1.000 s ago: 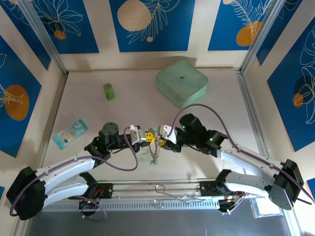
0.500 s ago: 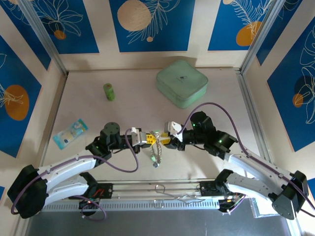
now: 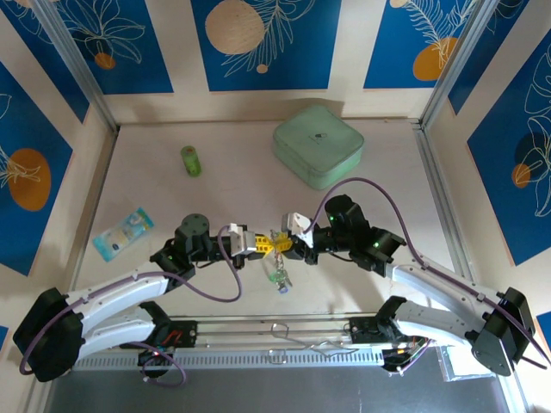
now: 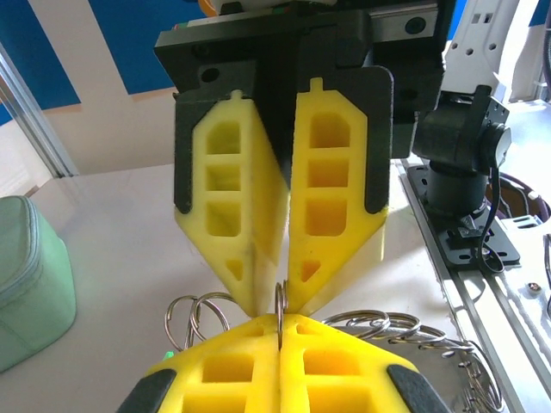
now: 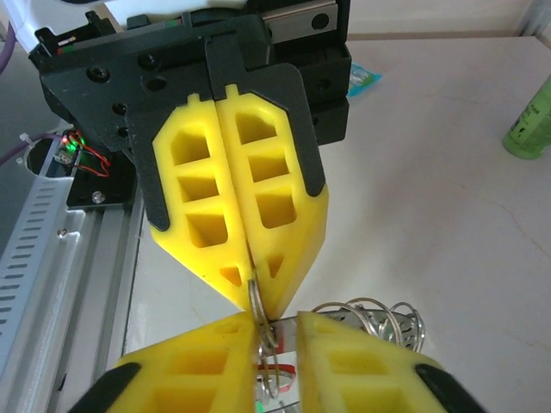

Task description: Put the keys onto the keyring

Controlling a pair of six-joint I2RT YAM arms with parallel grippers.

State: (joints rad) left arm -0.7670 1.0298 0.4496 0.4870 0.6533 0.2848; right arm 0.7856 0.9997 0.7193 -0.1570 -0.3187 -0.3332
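Yellow fingers (image 4: 232,370) on the left gripper (image 3: 266,246) are clamped tight on a thin ring (image 4: 280,303), mid-table. Keys (image 3: 281,277) dangle just below, coloured tags showing, with the jagged keyring (image 4: 413,334) right beside. Right gripper (image 3: 287,250) meets it tip to tip, jaws narrow around that same ring. Pinching or not, can't tell.

The right claw (image 3: 287,248), drawn back to the right half a second ago, comes left again and meets the left claw (image 3: 265,245) tip to tip. Its jaws narrow to a slim gap around the ring (image 4: 280,301) pinched there. The right arm (image 3: 430,288) swings back inward, and the hanging keys (image 3: 281,277) sit a little lower and further right than a second ago.
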